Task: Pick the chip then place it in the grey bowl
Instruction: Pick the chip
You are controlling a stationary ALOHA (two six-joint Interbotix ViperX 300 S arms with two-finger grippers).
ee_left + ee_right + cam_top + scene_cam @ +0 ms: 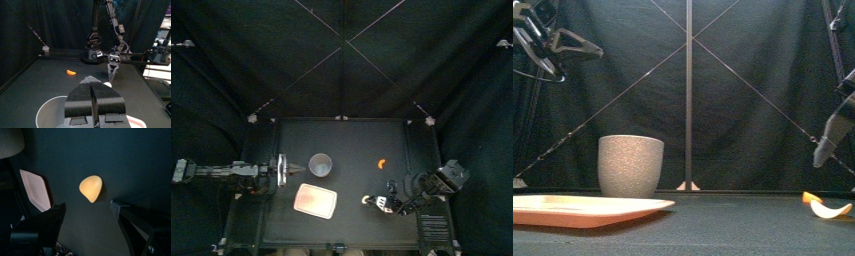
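Orange and curved, one of the two chips lies on the black tabletop toward the right side, about level with the single grey speckled cup and well apart from it. The cup stands upright left of the middle, and one flat pink tray lies just in front of it, nearer the tabletop's front edge. There are two tools. The right tool hangs above the tabletop near the chips with its tips pointing down and its jaws spread wide. In the right wrist view one chip shows between the two jaws, touched by neither. The left tool is raised on the left side, just beside the cup and above its rim, with its jaws pressed together and nothing between them. The cup's inside looks pale in the left wrist view.
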